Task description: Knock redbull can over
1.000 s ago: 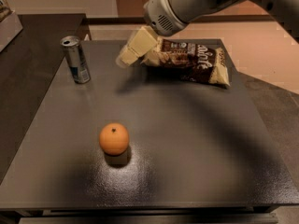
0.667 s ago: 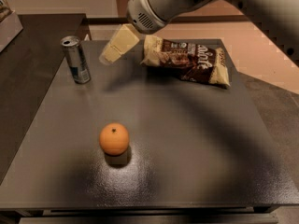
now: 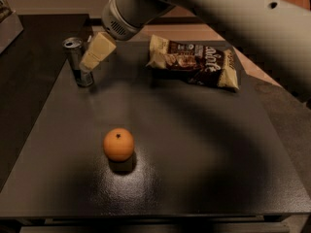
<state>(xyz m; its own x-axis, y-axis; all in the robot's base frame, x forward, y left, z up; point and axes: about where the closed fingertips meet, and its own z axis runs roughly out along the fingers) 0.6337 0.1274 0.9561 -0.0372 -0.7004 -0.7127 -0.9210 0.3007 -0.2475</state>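
Observation:
The redbull can (image 3: 77, 62) is a slim silver-grey can with a shiny top. It stands upright at the back left of the dark table (image 3: 194, 144). My gripper (image 3: 91, 58) has pale cream fingers and hangs from the grey arm coming in from the upper right. Its tip is right beside the can's right side, still short of touching it.
An orange (image 3: 118, 144) sits in the front middle of the table. A brown and cream snack bag (image 3: 194, 62) lies at the back right. The table's left edge runs close behind the can. A pale box corner (image 3: 7, 23) shows at the far left.
The arm has swung left across the back of the table, from near the snack bag to right beside the can. The can stands upright as before.

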